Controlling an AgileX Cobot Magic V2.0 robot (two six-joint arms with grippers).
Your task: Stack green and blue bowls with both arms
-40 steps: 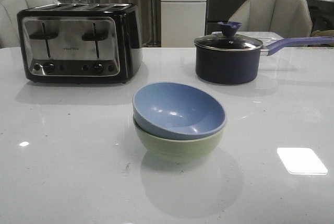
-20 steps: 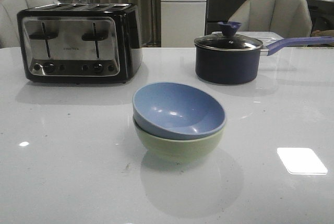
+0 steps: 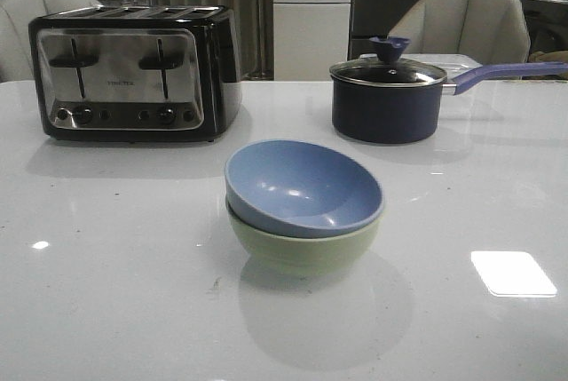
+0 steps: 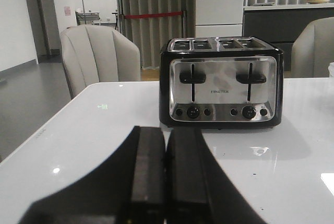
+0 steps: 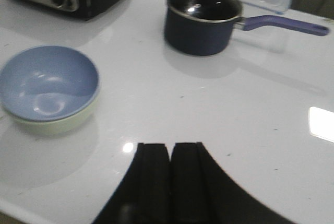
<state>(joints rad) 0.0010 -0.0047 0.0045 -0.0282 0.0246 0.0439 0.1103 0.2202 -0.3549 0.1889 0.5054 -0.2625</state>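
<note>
The stacking looks finished: the blue bowl sits nested, slightly tilted, inside the green bowl in the middle of the table, in front of the toaster and saucepan; nothing seems left but retreat; the left gripper and right gripper are both closed on nothing, 2 empty pairs of fingers clear of the bowls.

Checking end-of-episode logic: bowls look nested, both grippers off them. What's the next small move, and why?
Probably none beyond holding both arms parked. The blue bowl already sits nested inside the green bowl, and the left gripper and right gripper are both shut, empty and away from the stack.
</note>
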